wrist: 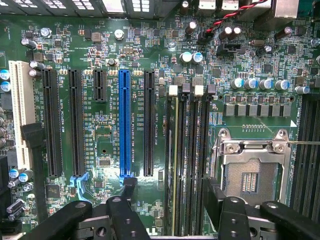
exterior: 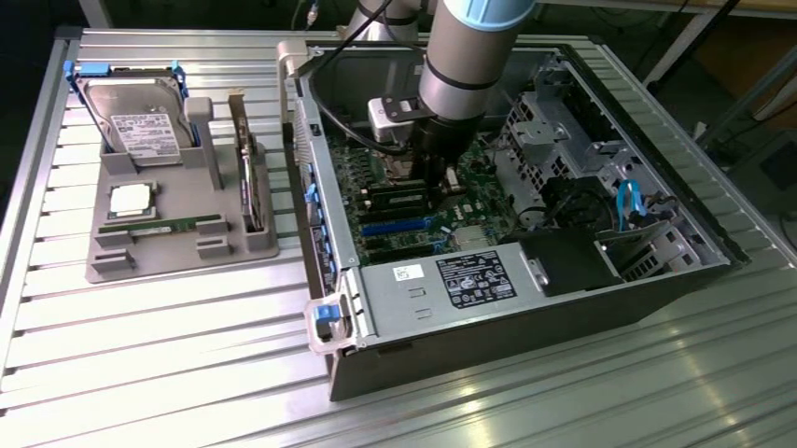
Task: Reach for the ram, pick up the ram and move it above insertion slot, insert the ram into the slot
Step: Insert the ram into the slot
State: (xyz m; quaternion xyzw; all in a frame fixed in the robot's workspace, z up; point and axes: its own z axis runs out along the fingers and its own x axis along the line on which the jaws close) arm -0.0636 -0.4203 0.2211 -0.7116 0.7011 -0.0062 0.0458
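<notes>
The ram (wrist: pixel 174 150) stands on edge in the slot (wrist: pixel 173 91), the outermost of several parallel black memory sockets beside the silver processor socket (wrist: pixel 252 172). My gripper (wrist: pixel 171 190) hangs right above it, open. One black finger (wrist: pixel 129 189) is on the blue-socket side and the other finger (wrist: pixel 212 192) is on the processor side, and both stand clear of the stick. In the exterior view the gripper (exterior: pixel 430 182) is low inside the open computer case, over the motherboard, with the ram (exterior: pixel 398 198) just beside it.
The case walls (exterior: pixel 327 233) and the drive cage (exterior: pixel 561 131) ring the motherboard. A silver power supply (exterior: pixel 468 280) sits at the near end. On the exterior view's left, a grey tray (exterior: pixel 174 257) holds a hard drive (exterior: pixel 137 126), a processor (exterior: pixel 134 199), another green stick (exterior: pixel 162 225) and an upright card (exterior: pixel 253 187).
</notes>
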